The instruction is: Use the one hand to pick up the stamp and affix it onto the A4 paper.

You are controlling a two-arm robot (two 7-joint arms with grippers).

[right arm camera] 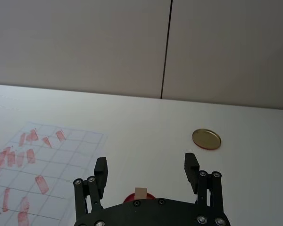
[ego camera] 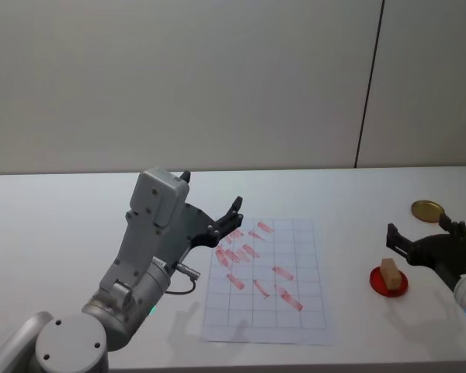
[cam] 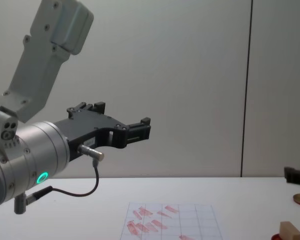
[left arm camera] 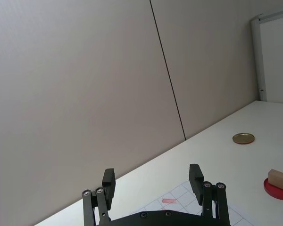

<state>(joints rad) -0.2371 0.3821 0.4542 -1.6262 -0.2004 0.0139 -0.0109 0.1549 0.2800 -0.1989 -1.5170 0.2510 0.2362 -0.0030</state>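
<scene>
Right pincer (ego camera: 417, 225): released. The two black fingers (right arm camera: 100, 165) stand spread with nothing between them. It sits low over the desk (ego camera: 62, 217), at the end of the slim arm with the blue light.
Stamp (ego camera: 389, 273): a light-wood block standing upright on the ink pad. It is just beside the right pincer, lower down and about in line with the middle of that pincer's gap. In the right wrist view the stamp (right arm camera: 140, 193) shows between the two fingers, close to the pincer's base and apart from both fingers.
Ink pad (ego camera: 377, 281): flat, red and round, directly under the stamp and just beside the right pincer.
A4 paper (ego camera: 295, 311): a white gridded sheet lying flat on the desk to the left of the right pincer, between the two pincers. Red rectangular marks cover mainly its left and middle squares.
Gold disc (ego camera: 427, 210): flat on the desk ahead of the right pincer, beyond its fingertips and apart from them.
Left pincer (ego camera: 211, 192): released and empty, fingers (left arm camera: 109, 176) spread. In the chest view the left pincer (cam: 121, 115) is held well above the desk. It is near the far left corner of the paper and well apart from the stamp. It is carried by the large grey arm with the green ring light.
Contact: neither pincer touches the stamp, the ink pad or the paper.
</scene>
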